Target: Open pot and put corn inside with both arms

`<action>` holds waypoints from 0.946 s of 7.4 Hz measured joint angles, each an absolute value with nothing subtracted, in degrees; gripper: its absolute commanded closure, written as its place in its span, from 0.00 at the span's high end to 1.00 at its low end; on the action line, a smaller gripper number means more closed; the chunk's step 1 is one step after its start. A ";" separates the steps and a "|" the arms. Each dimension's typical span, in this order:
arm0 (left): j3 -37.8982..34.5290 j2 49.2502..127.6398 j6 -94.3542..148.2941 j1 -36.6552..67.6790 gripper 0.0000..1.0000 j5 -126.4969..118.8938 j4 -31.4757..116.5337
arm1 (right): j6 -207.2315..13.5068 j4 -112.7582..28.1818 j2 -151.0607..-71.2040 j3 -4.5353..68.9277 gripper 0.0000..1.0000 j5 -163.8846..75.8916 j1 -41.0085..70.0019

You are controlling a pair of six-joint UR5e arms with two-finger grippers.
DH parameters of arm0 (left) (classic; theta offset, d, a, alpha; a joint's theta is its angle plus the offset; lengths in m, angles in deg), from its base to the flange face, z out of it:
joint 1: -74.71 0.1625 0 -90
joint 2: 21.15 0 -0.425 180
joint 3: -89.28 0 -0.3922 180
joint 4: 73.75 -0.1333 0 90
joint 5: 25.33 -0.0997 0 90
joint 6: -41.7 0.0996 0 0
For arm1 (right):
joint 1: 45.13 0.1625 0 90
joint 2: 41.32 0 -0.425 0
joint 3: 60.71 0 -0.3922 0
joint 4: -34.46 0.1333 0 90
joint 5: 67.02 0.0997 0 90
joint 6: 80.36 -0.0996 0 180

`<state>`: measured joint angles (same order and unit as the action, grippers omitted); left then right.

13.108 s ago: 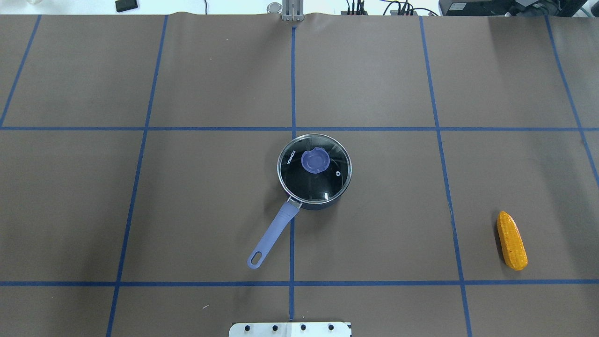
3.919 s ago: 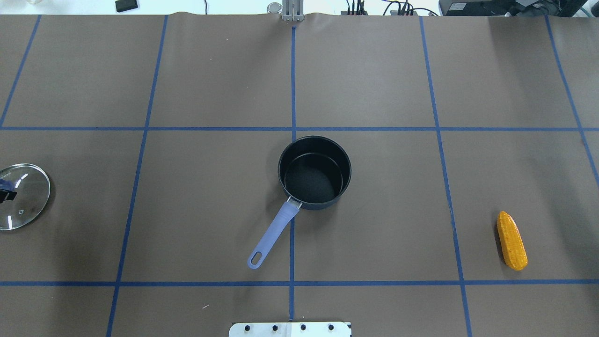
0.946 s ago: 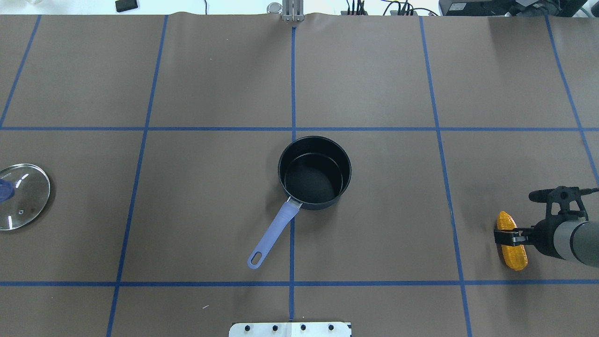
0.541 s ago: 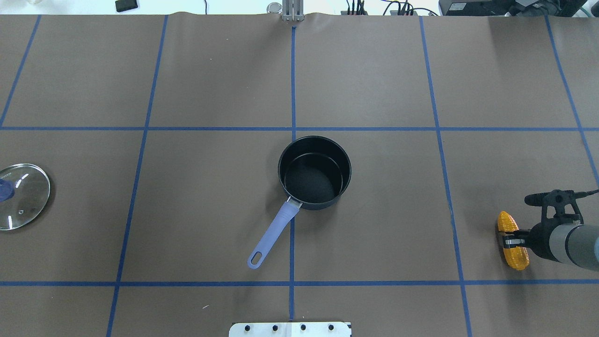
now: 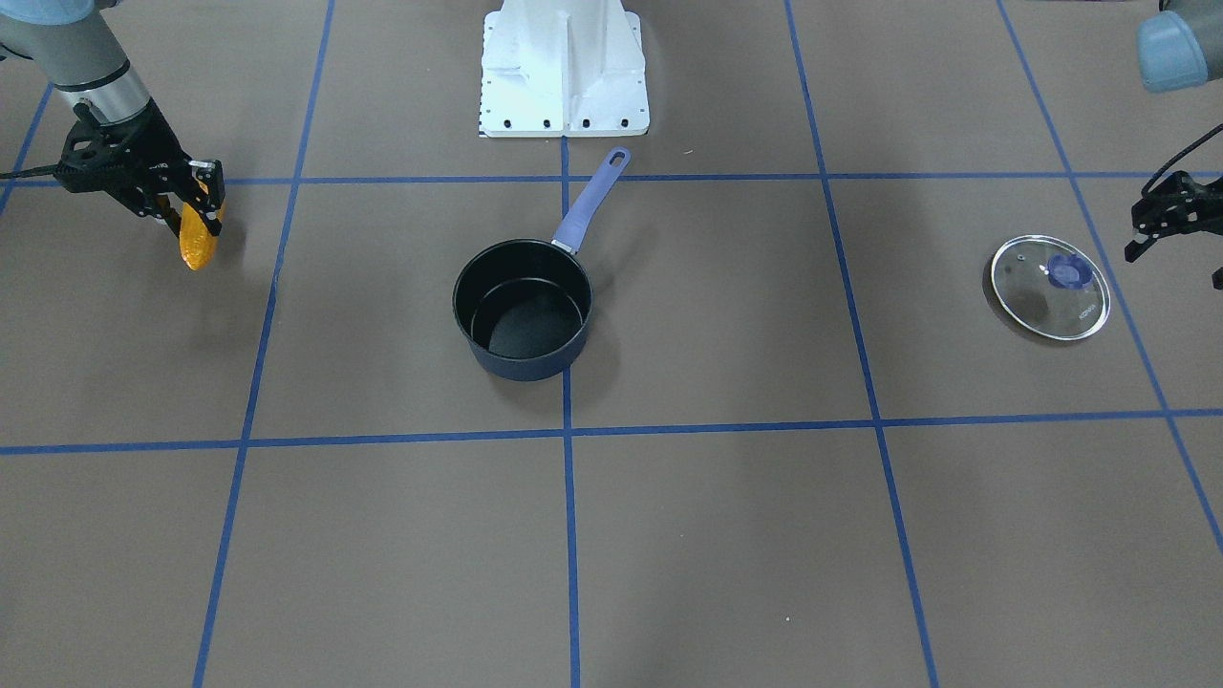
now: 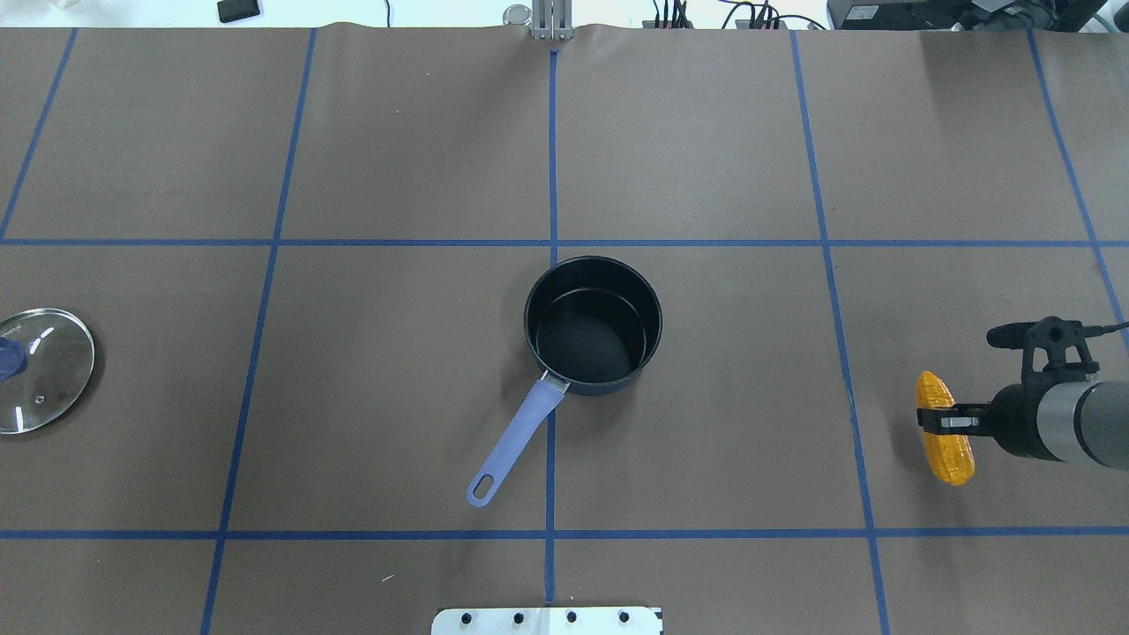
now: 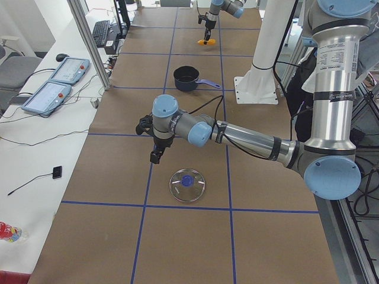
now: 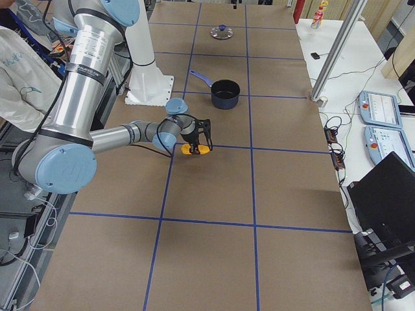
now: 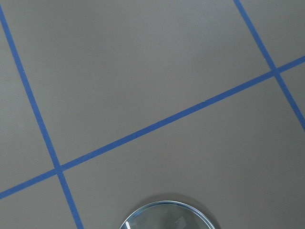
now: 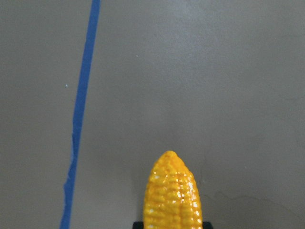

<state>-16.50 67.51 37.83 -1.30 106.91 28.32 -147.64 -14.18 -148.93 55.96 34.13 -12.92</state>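
On the right side of the desk (image 6: 706, 397), our right pincer (image 6: 942, 422) is lifting the corn (image 6: 951, 459), jaws clamping the cob across its middle. Half a second ago the cob was lying on the brown paper; now it is hanging clear and edging inward. We are reading that as the grasp holding and the carry beginning. Well apart at mid-desk, the pot (image 6: 593, 272) is standing open and empty, its glass lid (image 6: 53, 379) resting far left. Our left pincer (image 7: 154, 157) is hovering beside that lid, gripping nothing; it stands wide open.
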 measured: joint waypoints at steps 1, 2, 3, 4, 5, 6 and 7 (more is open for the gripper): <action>-16.45 67.47 37.83 -1.30 0.98 107.06 28.29 | -147.58 -20.59 -142.23 56.19 0.00 36.66 -10.00; -16.40 67.46 37.81 -1.27 0.98 107.19 28.24 | -147.70 -30.68 -133.23 56.30 0.00 37.80 -8.06; -16.36 67.47 37.76 -1.25 0.98 107.25 28.20 | -148.08 -42.39 -123.34 56.26 0.00 38.16 -7.33; -16.28 67.48 37.70 -1.24 0.98 107.31 28.16 | -149.16 -53.30 -113.55 55.68 0.00 38.11 -7.74; -16.20 67.49 37.67 -1.23 0.98 107.34 28.13 | -151.91 -60.55 -105.09 53.74 0.00 37.68 -8.97; -16.10 67.51 37.66 -1.23 0.98 107.37 28.12 | -155.35 -63.83 -98.23 50.37 0.00 36.62 -10.61; -15.98 67.52 37.66 -1.23 0.98 107.36 28.12 | -157.74 -64.84 -93.35 46.70 0.00 34.81 -12.45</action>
